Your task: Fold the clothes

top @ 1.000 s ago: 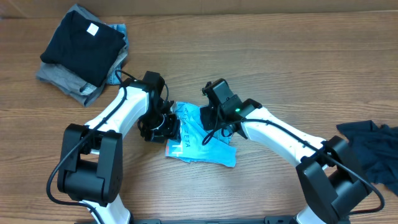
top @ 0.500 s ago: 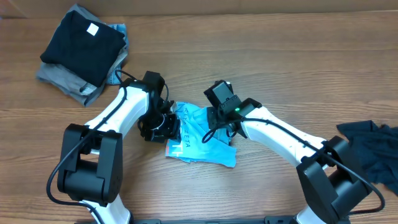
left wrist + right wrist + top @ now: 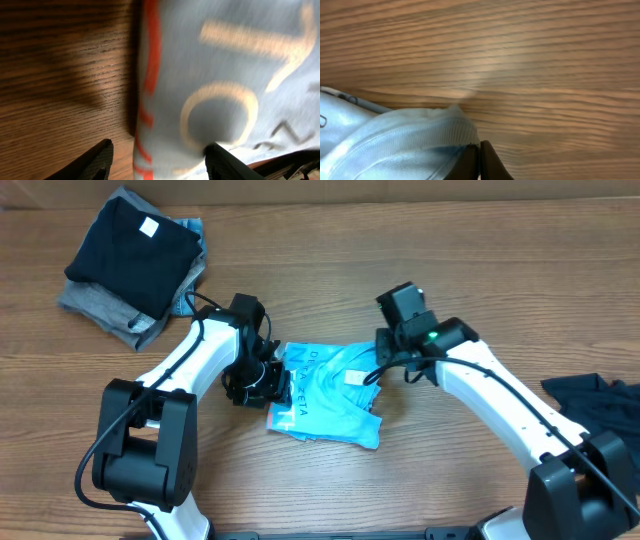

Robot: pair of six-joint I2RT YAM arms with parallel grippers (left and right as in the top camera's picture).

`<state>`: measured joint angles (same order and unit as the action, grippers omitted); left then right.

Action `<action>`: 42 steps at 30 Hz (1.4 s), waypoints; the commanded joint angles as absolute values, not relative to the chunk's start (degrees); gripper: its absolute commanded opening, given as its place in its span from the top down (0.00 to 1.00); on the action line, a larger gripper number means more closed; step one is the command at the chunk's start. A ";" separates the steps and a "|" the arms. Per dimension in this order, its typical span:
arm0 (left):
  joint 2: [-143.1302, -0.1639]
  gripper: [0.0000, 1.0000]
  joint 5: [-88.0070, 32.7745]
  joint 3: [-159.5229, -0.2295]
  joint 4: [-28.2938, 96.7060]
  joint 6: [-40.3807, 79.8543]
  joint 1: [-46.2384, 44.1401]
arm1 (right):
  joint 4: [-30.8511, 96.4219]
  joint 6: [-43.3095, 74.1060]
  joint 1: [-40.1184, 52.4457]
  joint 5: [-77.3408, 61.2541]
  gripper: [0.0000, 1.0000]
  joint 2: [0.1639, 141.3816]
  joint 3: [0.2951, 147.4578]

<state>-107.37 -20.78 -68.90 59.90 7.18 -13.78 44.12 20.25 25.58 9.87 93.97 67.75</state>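
Note:
A light blue shirt [image 3: 325, 395] with white lettering lies crumpled at the table's middle. My left gripper [image 3: 262, 383] sits at the shirt's left edge. In the left wrist view its jaws [image 3: 160, 162] are open, with the shirt's printed cloth [image 3: 215, 75] between the two fingers. My right gripper [image 3: 385, 370] is at the shirt's right side. In the right wrist view its fingers [image 3: 479, 160] are shut on a ribbed edge of the blue shirt [image 3: 395, 140], well above the wood.
A stack of folded dark and grey clothes [image 3: 135, 265] lies at the back left. A dark blue garment [image 3: 595, 415] lies heaped at the right edge. Bare wooden table [image 3: 450, 270] surrounds the shirt.
My right gripper has moved to the right and a little back, drawing the shirt's edge with it so the shirt spreads wider. The left arm has not moved.

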 commanded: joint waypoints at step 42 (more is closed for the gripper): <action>-107.24 0.63 -17.28 -64.51 55.24 7.73 -16.64 | 59.55 15.05 23.70 4.73 0.65 95.53 67.59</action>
